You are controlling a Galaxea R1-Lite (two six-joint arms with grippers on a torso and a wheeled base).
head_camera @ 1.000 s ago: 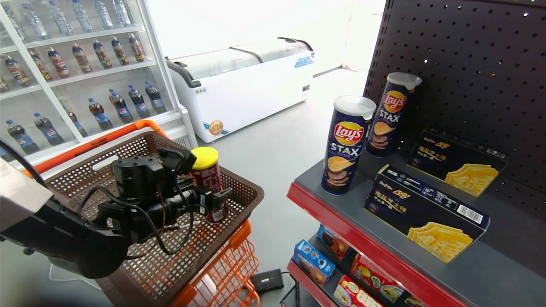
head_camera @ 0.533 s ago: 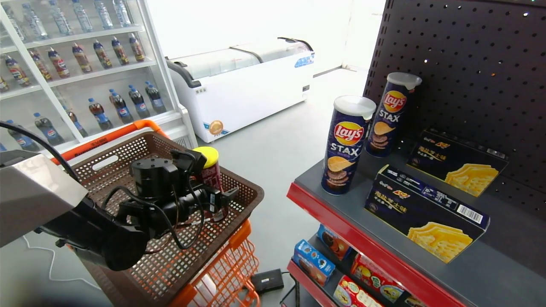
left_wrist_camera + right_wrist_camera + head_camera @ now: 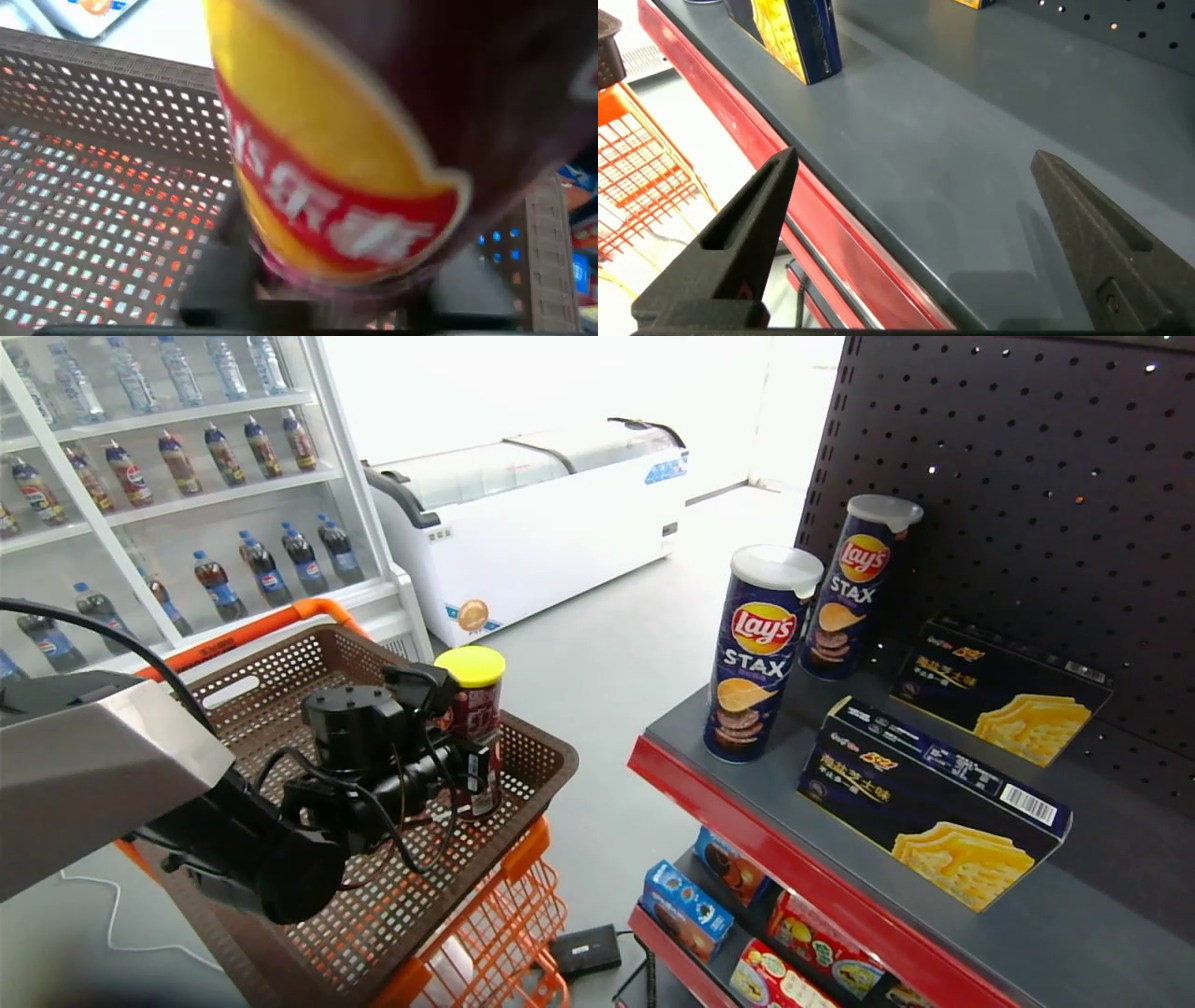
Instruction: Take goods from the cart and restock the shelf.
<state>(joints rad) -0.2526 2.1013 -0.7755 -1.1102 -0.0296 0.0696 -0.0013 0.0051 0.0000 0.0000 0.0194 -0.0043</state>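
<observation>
yellow-lidded can (image 3: 480, 702) still in cart basket (image 3: 549, 748), tight in left end effector (image 3: 476, 773); right end effector (image 3: 915, 159) agape

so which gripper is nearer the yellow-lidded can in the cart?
Left. The left gripper is clamped on the yellow-lidded can in the cart; the right gripper hangs open over the shelf.

Your head camera looks forward and down from well above, with the cart basket (image 3: 546, 747) on its left and the shelf (image 3: 1074, 933) on its right. Your left wrist camera sits hard against the can (image 3: 327, 187), basket mesh behind it. Your right wrist camera skims low over the shelf top, past the right gripper (image 3: 913, 157) — the head view shares both scenes.
</observation>
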